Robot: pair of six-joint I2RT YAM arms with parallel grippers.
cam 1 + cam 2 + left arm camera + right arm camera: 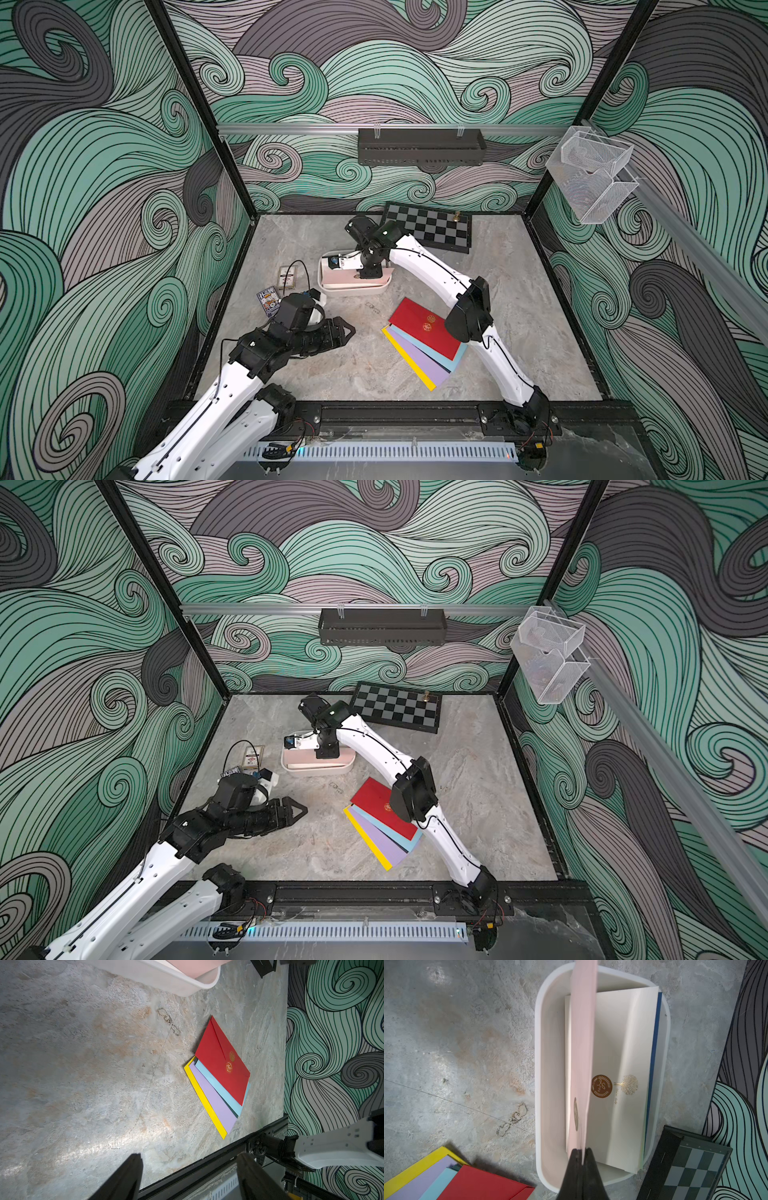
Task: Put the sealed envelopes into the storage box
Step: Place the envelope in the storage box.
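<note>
The white storage box (328,289) sits mid-table, also seen in the right wrist view (538,1064). Inside it lies a cream envelope (623,1049) over a navy one (654,1053). My right gripper (581,1150) hangs above the box, shut on the edge of a pink envelope (583,1043) that stands on edge inside it. A fanned stack of sealed envelopes lies on the table nearer the front: red (422,332) on top, then light blue (451,360), lilac (419,362) and yellow (408,360). My left gripper (351,331) is open and empty, left of that stack (220,1068).
A chessboard (432,232) with a small gold piece (457,216) lies behind the box. Two card packs (287,277) (268,302) sit at the left edge. A black tray (419,147) hangs on the back wall and a clear mesh bin (590,174) on the right rail.
</note>
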